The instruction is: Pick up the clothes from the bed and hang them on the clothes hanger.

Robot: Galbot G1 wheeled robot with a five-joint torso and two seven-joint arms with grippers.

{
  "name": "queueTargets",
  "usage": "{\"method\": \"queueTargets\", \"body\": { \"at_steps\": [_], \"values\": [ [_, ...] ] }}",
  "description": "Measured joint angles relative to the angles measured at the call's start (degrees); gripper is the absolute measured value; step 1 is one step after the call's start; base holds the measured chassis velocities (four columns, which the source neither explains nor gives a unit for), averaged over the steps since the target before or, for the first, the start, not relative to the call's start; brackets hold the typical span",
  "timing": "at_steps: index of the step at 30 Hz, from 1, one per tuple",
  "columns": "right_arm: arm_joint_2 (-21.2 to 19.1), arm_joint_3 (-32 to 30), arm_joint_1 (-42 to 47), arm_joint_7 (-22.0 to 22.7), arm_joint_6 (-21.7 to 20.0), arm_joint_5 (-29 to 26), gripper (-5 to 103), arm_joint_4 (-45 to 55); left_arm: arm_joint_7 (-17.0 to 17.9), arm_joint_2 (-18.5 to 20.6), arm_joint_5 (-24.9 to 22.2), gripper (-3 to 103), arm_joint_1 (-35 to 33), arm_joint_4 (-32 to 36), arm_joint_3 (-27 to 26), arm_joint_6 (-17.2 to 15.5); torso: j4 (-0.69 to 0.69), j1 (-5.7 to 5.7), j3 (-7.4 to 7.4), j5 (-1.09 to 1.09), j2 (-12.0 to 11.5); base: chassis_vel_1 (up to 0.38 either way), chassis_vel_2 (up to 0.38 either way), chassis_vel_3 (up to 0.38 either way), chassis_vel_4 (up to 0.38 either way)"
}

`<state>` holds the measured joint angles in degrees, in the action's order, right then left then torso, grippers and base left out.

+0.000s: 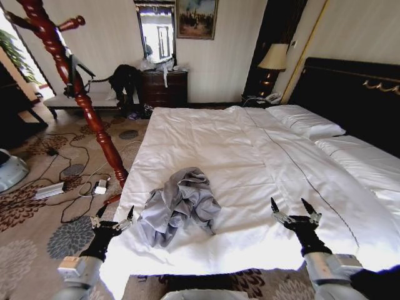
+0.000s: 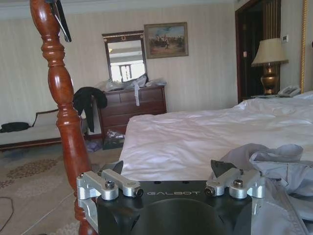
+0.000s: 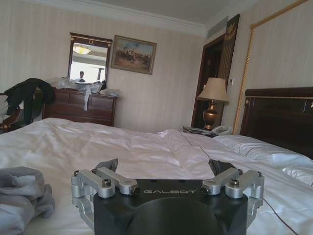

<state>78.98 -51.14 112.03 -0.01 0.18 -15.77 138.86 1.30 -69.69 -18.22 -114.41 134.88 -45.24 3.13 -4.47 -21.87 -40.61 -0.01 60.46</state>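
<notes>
The clothes (image 1: 180,206) lie crumpled in a grey-blue heap near the foot of the bed (image 1: 250,144), on its white duvet. My left gripper (image 1: 114,214) hovers open at the bed's near left corner, just left of the heap and apart from it. In the left wrist view the left gripper (image 2: 167,169) is open, with the clothes (image 2: 274,166) beside one finger. My right gripper (image 1: 290,207) stands open over the duvet well right of the heap. The right wrist view has the right gripper (image 3: 164,166) open and the clothes (image 3: 19,196) off to the side. The black clothes hanger (image 1: 75,72) hangs on the wooden stand.
A reddish-brown coat stand (image 1: 81,100) rises left of the bed, close to my left arm. Cables and a power strip (image 1: 50,189) litter the carpet. A dresser (image 1: 164,87) with dark garments (image 1: 125,78) stands at the far wall, and the headboard (image 1: 350,94) and a lamp (image 1: 274,59) stand to the right.
</notes>
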Motion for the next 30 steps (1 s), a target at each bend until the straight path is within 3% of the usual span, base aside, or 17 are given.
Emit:
{"method": "queueTargets", "body": {
  "at_steps": [8, 16, 30],
  "values": [
    [0.64, 1.22, 0.2, 0.28, -0.08, 1.23, 100, -0.31, 0.0, -2.01, 2.71, 100, -1.65, 0.47, 2.12, 1.27, 0.01, 0.0, 0.0, 0.0, 0.0, 0.0, 0.0, 0.0, 0.0],
    [1.24, 2.08, 0.58, 0.71, -0.47, 2.27, 100, -0.3, 0.12, -2.02, 2.18, 100, -2.06, 1.18, 2.11, 1.3, 0.0, 0.0, 0.0, 0.0, 0.0, 0.0, 0.0, 0.0, 0.0],
    [1.43, 4.05, 0.77, 1.7, -0.93, 3.54, 100, -1.26, 1.04, -1.07, 5.54, 100, -1.66, 1.24, 4.86, 0.96, 0.02, 0.0, 0.0, 0.01, 0.0, 0.0, 0.0, 0.0, 0.0]
  ]
}}
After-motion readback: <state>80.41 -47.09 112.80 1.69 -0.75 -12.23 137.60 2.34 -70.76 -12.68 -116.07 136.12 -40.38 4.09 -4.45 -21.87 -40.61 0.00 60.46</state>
